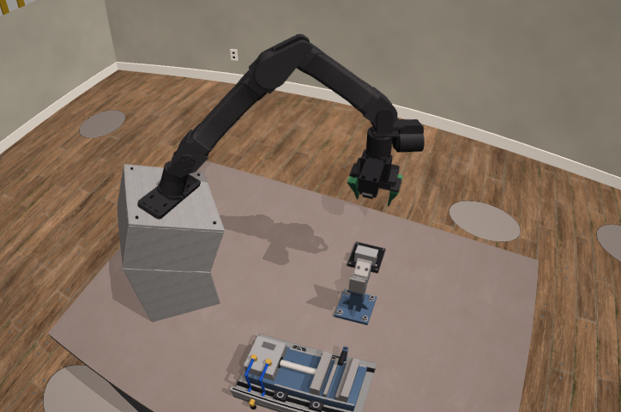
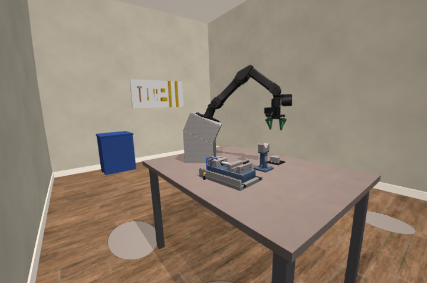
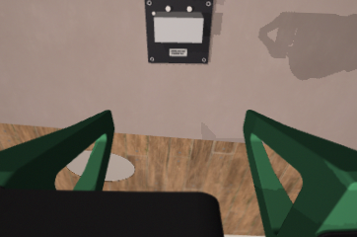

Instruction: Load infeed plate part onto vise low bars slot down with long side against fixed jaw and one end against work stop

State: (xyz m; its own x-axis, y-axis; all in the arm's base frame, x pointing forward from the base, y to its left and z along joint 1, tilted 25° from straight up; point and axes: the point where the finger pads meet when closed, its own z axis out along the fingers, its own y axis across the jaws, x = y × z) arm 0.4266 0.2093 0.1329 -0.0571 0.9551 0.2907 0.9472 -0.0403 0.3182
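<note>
The part (image 1: 366, 253) (image 2: 275, 159) (image 3: 178, 30), a light grey block, lies on the black infeed plate (image 1: 379, 263) (image 2: 281, 163) (image 3: 157, 53). No slot shows on its top face. My gripper (image 1: 372, 197) (image 2: 275, 129) (image 3: 178, 118) is open and empty, high above the table and beyond the plate. The V-block (image 1: 362, 268) (image 2: 263, 147) stands on a blue pedestal beside the plate. The vise (image 1: 299, 377) (image 2: 233, 171) stands open, with nothing between its moving jaw (image 1: 321, 372) and fixed jaw (image 1: 348, 378). The work stop (image 1: 342, 354) is a short dark rod at the jaws' far end.
The pedestal's blue foot (image 1: 355, 315) (image 2: 263, 168) is bolted between infeed plate and vise. The air cylinder (image 1: 265, 354) with blue hoses is at the vise's left end. The arm stands on a tall grey base (image 1: 170, 247) (image 2: 200, 147) at the table's left.
</note>
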